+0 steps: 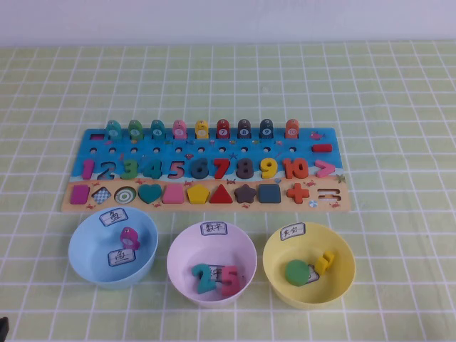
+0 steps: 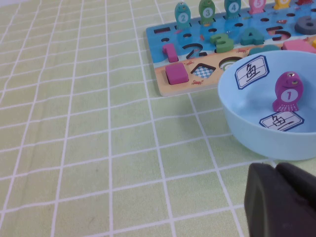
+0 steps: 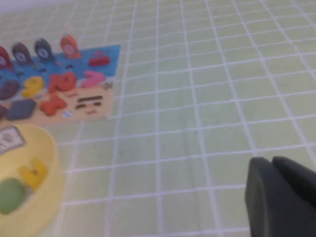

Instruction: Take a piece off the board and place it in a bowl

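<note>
We judge the piece light, rigid and thin, so we should pinch its two arms from above. It is a pink-red chevron at the board's three-o'clock end, beyond the yellow bowl. The left gripper is parked and the right gripper is moving low off the board, fingers together.

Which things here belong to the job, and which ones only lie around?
Job: pink chevron piece, still on the board; yellow bowl; left gripper near the blue bowl; right gripper over bare cloth.
Lying about: blue bowl, lilac bowl, plus sign.
</note>
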`<state>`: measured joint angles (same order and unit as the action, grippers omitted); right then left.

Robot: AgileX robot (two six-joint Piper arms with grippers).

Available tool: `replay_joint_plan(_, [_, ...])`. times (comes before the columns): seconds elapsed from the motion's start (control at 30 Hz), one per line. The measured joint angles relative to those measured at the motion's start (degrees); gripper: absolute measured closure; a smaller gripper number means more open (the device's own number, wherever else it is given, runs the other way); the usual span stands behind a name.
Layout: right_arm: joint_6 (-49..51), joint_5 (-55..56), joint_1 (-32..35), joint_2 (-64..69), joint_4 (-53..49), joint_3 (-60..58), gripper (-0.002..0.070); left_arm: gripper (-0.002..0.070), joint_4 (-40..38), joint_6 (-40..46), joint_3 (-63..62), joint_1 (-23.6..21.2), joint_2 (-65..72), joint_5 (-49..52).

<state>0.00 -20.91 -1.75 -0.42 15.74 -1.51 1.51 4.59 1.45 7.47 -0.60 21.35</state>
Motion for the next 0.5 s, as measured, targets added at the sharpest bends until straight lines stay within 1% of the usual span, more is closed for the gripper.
replay_joint_plan(0.07, [0.0, 0.0, 0.0, 0.0, 1.6, 0.0, 0.0694, 0.0680, 0.0, 0.0, 0.0, 0.0, 0.0, 0.0])
replay_joint_plan(0.1, [0.0, 0.1, 0.0, 0.0, 6.1, 0.0, 0.0694, 0.0680, 0.0, 0.0, 0.0, 0.0, 0.0, 0.0])
replay_joint_plan(0.13, [0.0, 0.2, 0.0, 0.0, 11.6, 0.0, 0.0694, 0.0680, 0.0, 0.0, 0.0, 0.0, 0.0, 0.0])
replay_joint_plan(0.23, [0.0, 0.7, 0.0, 0.0, 32.4, 0.0, 0.0694, 0.0679, 0.0, 0.0, 0.0, 0.0, 0.0, 0.0])
replay_joint_plan(0.3, [0.0, 1.5, 0.0, 0.0, 42.7, 0.0, 0.0694, 0.0680, 0.0, 0.0, 0.0, 0.0, 0.0, 0.0])
replay_joint_plan(0.33, [0.0, 1.9, 0.0, 0.0, 46.1, 0.0, 0.0694, 0.0680, 0.0, 0.0, 0.0, 0.0, 0.0, 0.0])
replay_joint_plan(0.4, [0.0, 2.1, 0.0, 0.0, 48.4, 0.0, 0.0694, 0.0680, 0.0, 0.0, 0.0, 0.0, 0.0, 0.0])
replay_joint_plan(0.5, [0.0, 2.3, 0.0, 0.0, 46.7, 0.0, 0.0694, 0.0680, 0.0, 0.0, 0.0, 0.0, 0.0, 0.0])
